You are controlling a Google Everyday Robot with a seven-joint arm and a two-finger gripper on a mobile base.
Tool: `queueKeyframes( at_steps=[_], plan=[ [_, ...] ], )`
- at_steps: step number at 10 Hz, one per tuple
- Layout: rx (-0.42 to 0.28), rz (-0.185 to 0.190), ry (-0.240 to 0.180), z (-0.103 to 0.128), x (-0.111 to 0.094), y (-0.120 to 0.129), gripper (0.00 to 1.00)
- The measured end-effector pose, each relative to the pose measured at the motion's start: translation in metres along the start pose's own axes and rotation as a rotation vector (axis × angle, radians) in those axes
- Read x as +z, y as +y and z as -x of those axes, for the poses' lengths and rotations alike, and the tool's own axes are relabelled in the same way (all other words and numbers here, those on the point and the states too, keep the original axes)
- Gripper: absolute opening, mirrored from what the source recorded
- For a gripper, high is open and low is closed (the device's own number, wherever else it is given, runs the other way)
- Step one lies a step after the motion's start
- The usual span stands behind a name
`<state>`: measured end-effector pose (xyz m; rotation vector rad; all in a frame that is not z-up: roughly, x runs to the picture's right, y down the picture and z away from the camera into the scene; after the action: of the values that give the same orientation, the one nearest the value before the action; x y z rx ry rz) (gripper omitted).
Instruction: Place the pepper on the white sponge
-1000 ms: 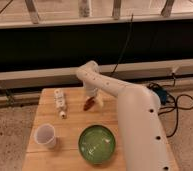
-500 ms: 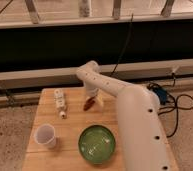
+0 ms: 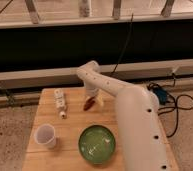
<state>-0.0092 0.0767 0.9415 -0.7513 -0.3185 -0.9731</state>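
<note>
The pepper is a small dark red-brown piece at the far middle of the wooden table. It sits right below my gripper, which hangs over it at the end of the white arm. The white sponge shows as a pale pad just right of the pepper, partly hidden by the gripper. The pepper touches or slightly overlaps the sponge's left edge; I cannot tell whether the gripper holds it.
A long white knobbed strip lies at the far left of the table. A white cup stands near the front left. A green bowl sits at the front middle. Cables and a blue item lie on the floor to the right.
</note>
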Motion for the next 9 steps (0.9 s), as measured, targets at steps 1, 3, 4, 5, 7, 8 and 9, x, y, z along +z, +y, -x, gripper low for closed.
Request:
queueKeyframes(
  at_steps=[1, 3, 4, 5, 7, 8, 9],
  plan=[
    [-0.002, 0.001, -0.003, -0.0005, -0.0013, 0.0004, 0.73],
    [-0.003, 0.003, -0.008, -0.0004, -0.0008, 0.0013, 0.74],
    [-0.004, 0.004, -0.009, -0.0003, -0.0003, 0.0012, 0.79],
    [-0.005, 0.004, -0.01, -0.0004, -0.0005, 0.0016, 0.8],
    [-0.01, 0.005, -0.011, 0.0001, -0.0004, 0.0015, 0.65],
    [-0.012, 0.005, -0.011, 0.0003, -0.0004, 0.0014, 0.56],
    [-0.013, 0.006, -0.012, 0.0005, -0.0004, 0.0016, 0.49]
  ],
)
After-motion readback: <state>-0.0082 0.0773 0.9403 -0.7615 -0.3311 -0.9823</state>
